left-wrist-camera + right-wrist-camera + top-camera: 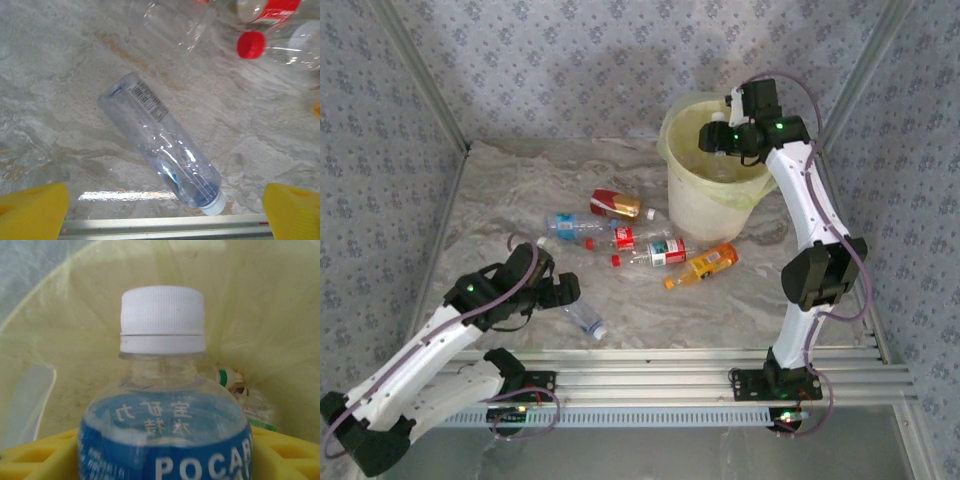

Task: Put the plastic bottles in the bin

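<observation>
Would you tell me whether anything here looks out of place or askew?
Nothing looks spilled. One clear plastic bottle with a barcode label lies on its side, apart from the other bottles, its white cap at the table's metal rail.

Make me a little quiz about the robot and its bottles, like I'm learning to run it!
1. True or false: the right pincer holds a white-capped Pocari bottle above the bin.
2. The clear bottle nearest the left pincer is: A) standing upright, B) lying on the table, C) inside the bin.
3. What colour is the bag lining the bin?
Key: 1 true; 2 B; 3 pale yellow-green.
</observation>
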`<state>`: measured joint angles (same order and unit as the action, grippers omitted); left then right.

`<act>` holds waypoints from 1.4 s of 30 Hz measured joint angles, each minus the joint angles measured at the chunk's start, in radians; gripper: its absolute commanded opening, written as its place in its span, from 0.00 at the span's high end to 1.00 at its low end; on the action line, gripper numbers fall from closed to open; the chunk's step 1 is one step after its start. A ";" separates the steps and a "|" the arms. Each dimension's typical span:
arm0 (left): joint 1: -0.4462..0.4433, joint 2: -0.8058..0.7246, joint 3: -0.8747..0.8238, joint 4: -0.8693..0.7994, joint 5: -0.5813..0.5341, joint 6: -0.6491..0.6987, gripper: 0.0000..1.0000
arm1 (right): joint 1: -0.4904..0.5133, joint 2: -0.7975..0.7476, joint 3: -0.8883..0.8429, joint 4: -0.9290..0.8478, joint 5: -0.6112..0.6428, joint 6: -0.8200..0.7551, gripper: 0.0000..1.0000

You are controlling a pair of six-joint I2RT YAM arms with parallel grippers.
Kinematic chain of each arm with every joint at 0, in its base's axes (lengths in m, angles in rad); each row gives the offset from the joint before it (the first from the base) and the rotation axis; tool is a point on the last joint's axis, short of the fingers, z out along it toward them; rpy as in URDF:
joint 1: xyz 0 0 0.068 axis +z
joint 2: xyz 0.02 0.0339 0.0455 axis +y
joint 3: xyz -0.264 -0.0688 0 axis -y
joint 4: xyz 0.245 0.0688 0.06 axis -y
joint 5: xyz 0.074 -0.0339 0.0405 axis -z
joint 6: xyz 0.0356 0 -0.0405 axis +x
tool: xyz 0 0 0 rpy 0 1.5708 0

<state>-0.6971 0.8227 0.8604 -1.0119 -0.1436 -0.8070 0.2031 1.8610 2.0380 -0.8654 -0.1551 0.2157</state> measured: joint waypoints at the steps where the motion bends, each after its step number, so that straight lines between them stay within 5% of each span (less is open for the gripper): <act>1: 0.002 0.012 -0.005 0.006 0.001 -0.008 0.00 | 0.000 0.000 -0.009 0.000 0.000 0.000 0.21; 11: 0.037 0.000 -0.111 0.058 0.017 -0.167 0.01 | 0.000 -0.029 -0.032 0.002 0.008 -0.001 0.17; 22: 0.089 0.000 -0.205 0.187 0.079 -0.292 0.08 | 0.048 -0.338 -0.177 0.030 0.035 -0.051 0.13; 34: 0.257 0.109 -0.298 0.375 0.222 -0.280 0.12 | 0.336 -0.646 -0.529 0.093 -0.034 -0.065 0.06; 42: 0.335 0.224 -0.307 0.479 0.318 -0.226 0.16 | 0.494 -0.690 -0.833 0.148 -0.095 -0.008 0.05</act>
<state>-0.3618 1.0470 0.5533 -0.5331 0.1745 -1.0328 0.6971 1.1713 1.2053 -0.7177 -0.2504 0.2081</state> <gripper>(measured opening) 0.863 0.952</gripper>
